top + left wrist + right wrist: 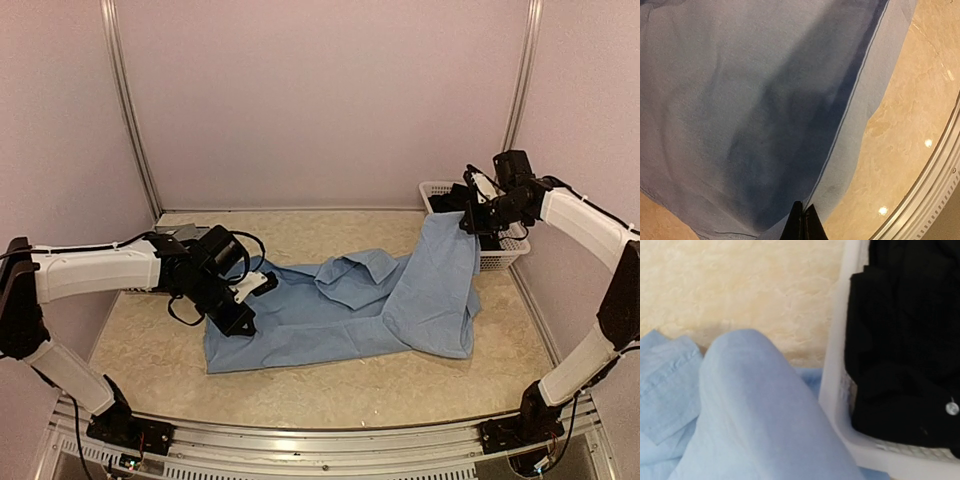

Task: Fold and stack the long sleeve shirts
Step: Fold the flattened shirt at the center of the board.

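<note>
A blue shirt (345, 312) covers the middle of the table (330, 395), its right end raised like a curtain just beside the white basket (506, 261) in the far right corner. Bare tabletop lies open along the near edge and far left, though the left arm (95, 272) stretches low across that side.

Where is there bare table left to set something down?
The near strip of table between the shirt and the front rail is bare, as is the far strip between shirt and back wall. Crowded: the far right corner, where the basket and the right gripper holding up the shirt meet.
</note>
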Controlling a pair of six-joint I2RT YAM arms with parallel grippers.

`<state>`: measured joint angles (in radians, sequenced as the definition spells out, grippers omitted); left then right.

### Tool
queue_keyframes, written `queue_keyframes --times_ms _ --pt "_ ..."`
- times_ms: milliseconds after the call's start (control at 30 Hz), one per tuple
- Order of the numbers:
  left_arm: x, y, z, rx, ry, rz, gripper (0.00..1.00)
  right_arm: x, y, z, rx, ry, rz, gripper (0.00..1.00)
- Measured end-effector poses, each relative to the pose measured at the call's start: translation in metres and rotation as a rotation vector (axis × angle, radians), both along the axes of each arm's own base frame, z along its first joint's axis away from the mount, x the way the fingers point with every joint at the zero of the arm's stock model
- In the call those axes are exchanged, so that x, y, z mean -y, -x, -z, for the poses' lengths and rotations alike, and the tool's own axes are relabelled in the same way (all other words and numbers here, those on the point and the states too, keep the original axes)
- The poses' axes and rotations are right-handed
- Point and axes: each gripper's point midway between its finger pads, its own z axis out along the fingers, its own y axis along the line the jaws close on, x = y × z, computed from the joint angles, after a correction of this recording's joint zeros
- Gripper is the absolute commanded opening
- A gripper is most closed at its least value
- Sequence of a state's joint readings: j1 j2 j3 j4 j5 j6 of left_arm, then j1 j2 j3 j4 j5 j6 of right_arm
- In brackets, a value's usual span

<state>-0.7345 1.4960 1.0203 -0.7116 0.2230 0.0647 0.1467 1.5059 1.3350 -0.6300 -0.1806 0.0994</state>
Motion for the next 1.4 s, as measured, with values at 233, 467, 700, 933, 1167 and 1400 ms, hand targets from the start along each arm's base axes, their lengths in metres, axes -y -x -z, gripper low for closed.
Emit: queue_keyframes --times_ms 233,467,700,933,1167,1400 --pt "-0.007 -0.005 0.018 -0.026 -0.055 -0.024 0.0 -0.009 -0.011 -0.006 0.026 0.009 -0.03 0.0" --pt "-0.018 -0.009 0.055 -0.083 -0.164 -0.063 0.0 -0.012 -0.019 -0.017 0.065 0.018 -0.044 0.0" --pt "-0.026 -0.014 0.062 -0.076 -0.208 -0.096 0.0 -0.013 -0.027 -0.025 0.094 0.034 -0.063 0.02" --pt "-0.037 -0.028 0.061 -0.039 -0.241 -0.145 0.0 -0.019 -0.032 -0.009 0.075 0.065 -0.101 0.05" --pt "-0.04 -0.03 0.063 -0.038 -0.254 -0.161 0.12 -0.036 -0.031 0.0 0.066 0.084 -0.157 0.12" --pt "-0.044 -0.034 0.061 -0.014 -0.269 -0.172 0.32 -0.051 -0.028 -0.003 0.083 0.096 -0.189 0.44"
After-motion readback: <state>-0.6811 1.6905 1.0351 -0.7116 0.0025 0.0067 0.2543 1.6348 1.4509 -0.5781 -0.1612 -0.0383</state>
